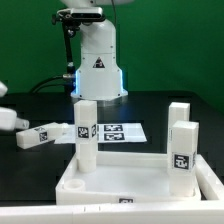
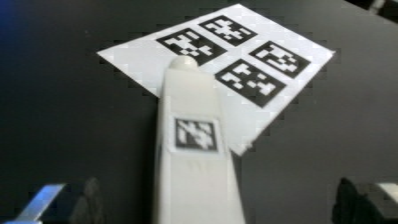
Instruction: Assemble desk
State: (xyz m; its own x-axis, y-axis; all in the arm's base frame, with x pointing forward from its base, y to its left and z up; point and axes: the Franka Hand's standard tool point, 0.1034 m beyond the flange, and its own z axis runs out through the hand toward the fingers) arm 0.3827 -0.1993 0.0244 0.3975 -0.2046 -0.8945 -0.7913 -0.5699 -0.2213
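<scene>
The desk's tabletop panel [image 1: 120,186] lies rim-up at the front of the exterior view. One white leg [image 1: 86,130] stands upright at its corner on the exterior view's left, and two more legs [image 1: 181,147] stand on the right. Another leg [image 1: 44,135] lies on the black table to the left. In the wrist view a tagged leg [image 2: 192,150] runs between my gripper's [image 2: 210,205] fingers [image 2: 45,203], its far end over the marker board [image 2: 222,55]. The fingers stand wide apart and clear of it on both sides. This is the leg lying on the black table.
The white robot base [image 1: 98,65] rises behind the marker board [image 1: 118,132]. Part of a white object [image 1: 8,119] shows at the exterior view's left edge. A low white wall [image 1: 210,178] borders the tabletop on the right.
</scene>
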